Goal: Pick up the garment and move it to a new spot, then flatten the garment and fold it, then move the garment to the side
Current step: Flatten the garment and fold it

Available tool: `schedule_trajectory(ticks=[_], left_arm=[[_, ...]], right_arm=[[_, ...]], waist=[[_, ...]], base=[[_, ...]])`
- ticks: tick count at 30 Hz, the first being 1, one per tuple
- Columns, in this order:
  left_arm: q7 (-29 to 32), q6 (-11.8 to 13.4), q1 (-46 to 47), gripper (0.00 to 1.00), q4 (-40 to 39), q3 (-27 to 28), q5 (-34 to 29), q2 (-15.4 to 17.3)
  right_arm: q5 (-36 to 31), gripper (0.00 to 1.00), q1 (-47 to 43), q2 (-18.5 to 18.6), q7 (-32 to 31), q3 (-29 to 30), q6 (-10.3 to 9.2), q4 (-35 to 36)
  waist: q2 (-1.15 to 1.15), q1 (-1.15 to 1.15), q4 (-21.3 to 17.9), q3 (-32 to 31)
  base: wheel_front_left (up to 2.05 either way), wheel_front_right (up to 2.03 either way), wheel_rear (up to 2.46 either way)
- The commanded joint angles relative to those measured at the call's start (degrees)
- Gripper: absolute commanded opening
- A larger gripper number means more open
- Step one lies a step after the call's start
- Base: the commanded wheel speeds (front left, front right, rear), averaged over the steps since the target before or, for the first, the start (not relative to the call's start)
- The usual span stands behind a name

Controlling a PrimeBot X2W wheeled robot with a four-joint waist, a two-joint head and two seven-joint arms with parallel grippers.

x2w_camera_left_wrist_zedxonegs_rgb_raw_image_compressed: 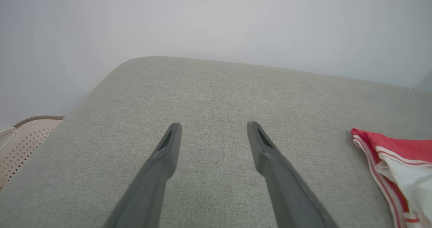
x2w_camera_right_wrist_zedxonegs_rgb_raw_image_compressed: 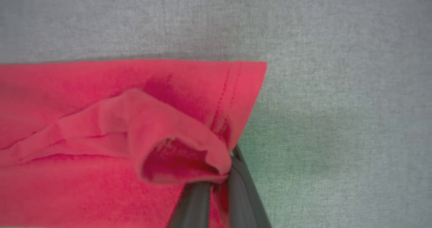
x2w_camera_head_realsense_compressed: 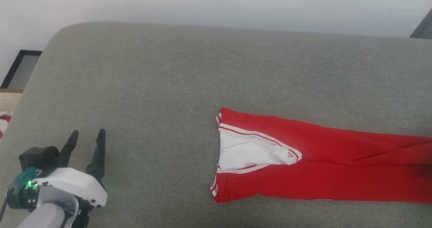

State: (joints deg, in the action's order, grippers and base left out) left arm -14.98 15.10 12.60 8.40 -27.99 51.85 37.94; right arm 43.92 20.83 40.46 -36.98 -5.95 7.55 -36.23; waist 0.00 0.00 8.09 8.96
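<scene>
Folding step, probably. Red white-sleeved jersey T-shirt (x2w_camera_head_realsense_compressed: 303,174) lies as strip on grey upholstered cushion (x2w_camera_head_realsense_compressed: 152,86). Your right hand (x2w_camera_right_wrist_zedxonegs_rgb_raw_image_compressed: 219,177) clamped on hem corner; left hand (x2w_camera_head_realsense_compressed: 87,132) spread, empty. Next: carry hem toward collar.

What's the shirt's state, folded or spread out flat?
Folded. The garment lies as a narrow red band on the grey cushion, white sleeve on top; the right gripper pinches its bunched hem.

- No text, number, brand, label or sign can be read in any view.
- In the right wrist view, faint pale marks inside a raised fold of the red garment (x2w_camera_right_wrist_zedxonegs_rgb_raw_image_compressed: 101,120) are too blurred to read.
</scene>
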Motion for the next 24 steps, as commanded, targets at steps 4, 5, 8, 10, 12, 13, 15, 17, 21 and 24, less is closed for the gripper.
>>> schedule_trajectory(ticks=[4, 5, 8, 10, 12, 13, 15, 17, 21, 24], left_arm=[[-0.3, -0.7, -1.6, 1.0, 0.6, 0.8, -0.9, -0.3], [-0.2, -0.6, -1.8, 1.0, 0.7, 0.8, -1.0, -0.4], [-0.2, -0.8, -2.1, 1.0, 0.7, 0.8, -1.1, -0.5], [-0.3, -0.7, -2.2, 1.0, 0.6, 0.9, -0.9, -0.5], [-0.2, -0.7, -2.4, 1.0, 0.4, 0.9, -0.7, -0.4], [-0.1, -0.8, -2.4, 1.0, 0.3, 0.8, -0.7, -0.4], [0.2, -0.9, -2.4, 1.0, 0.3, 0.5, -0.8, -0.4], [0.2, -1.0, -2.1, 1.0, 0.3, 0.3, -0.9, -0.5], [0.5, -1.2, -1.6, 1.0, 0.3, -0.2, -1.0, -0.8], [0.9, -1.4, -0.9, 1.0, 0.6, -0.7, -1.1, -1.1]], right_arm=[[4.2, 0.0, -0.3, -0.7, -0.3, -1.1, -0.11, 4.6], [5.3, 0.0, -1.0, -0.9, -0.7, -1.3, -0.11, 6.1], [7.1, 0.0, -2.1, -0.8, -1.5, -2.1, -0.11, 9.9], [9.1, 0.0, -3.3, -1.9, -2.5, -3.6, -0.1, 16.6], [9.7, 0.0, -4.1, -2.6, -3.1, -4.7, -0.1, 20.7], [9.7, 0.0, -4.1, -3.2, -3.5, -5.3, -0.1, 22.4], [9.2, 0.0, -3.5, -4.7, -4.0, -6.9, -0.09, 25.4], [8.7, 0.0, -2.5, -6.5, -4.4, -8.6, -0.09, 27.2], [7.5, 0.0, -0.2, -10.4, -4.8, -12.7, -0.09, 28.2], [6.4, 0.0, 1.9, -13.4, -4.3, -15.7, -0.09, 27.1]], waist=[[0.0, 0.0, -1.1, -1.4], [0.0, 0.0, -1.2, -1.7], [0.0, 0.0, -1.3, -2.2], [0.0, 0.0, -1.3, -3.0], [0.0, 0.0, -1.0, -3.4], [0.0, 0.0, -0.8, -3.6], [0.0, 0.0, -0.4, -4.0], [0.0, 0.0, 0.1, -4.3], [0.0, 0.0, 1.5, -4.6], [0.0, 0.0, 2.8, -4.8]], base=[[0.0, 0.0, 0.0], [0.0, 0.0, 0.0], [0.0, 0.0, 0.0], [0.0, 0.0, 0.0], [0.0, 0.0, 0.0], [0.0, 0.0, 0.0], [0.0, 0.0, 0.0], [0.0, 0.0, 0.0], [0.0, 0.0, 0.0], [0.0, 0.0, 0.0]])
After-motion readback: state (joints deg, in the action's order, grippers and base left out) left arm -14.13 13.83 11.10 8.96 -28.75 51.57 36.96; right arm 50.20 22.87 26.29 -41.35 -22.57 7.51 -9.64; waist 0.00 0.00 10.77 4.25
